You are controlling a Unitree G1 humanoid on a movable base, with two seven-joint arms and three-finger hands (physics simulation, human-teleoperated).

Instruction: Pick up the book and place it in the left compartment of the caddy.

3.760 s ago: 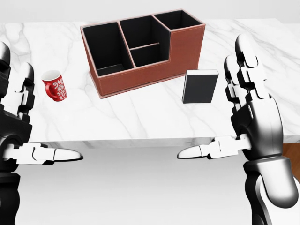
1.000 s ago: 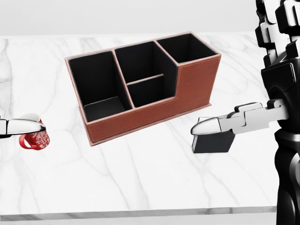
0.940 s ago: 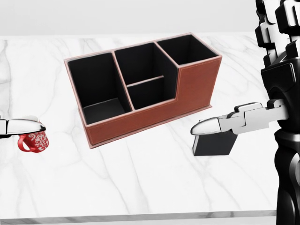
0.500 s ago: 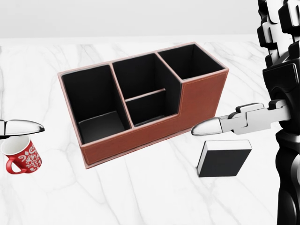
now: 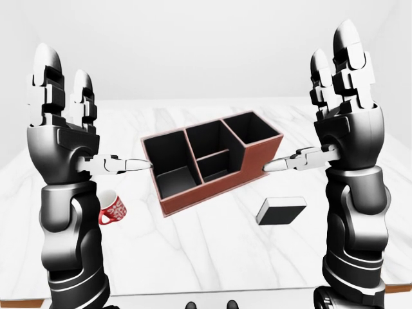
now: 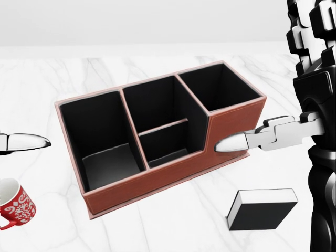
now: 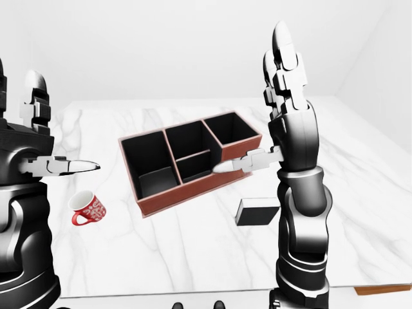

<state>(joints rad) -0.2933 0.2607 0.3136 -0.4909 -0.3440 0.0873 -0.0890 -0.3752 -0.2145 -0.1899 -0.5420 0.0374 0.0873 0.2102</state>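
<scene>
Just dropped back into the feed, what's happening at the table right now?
Nothing is being held. The book stands upright on the marble table, to the right of the brown caddy in the head view and apart from it. The right hand and left hand are both raised, fingers open, above the table on either side of the caddy. The caddy's left compartment is empty. A red mug stands to the caddy's left.

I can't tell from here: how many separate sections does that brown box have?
4. In the caddy: a large one at the head view's left, two small middle ones split by a low divider, and one raised at the right.
</scene>
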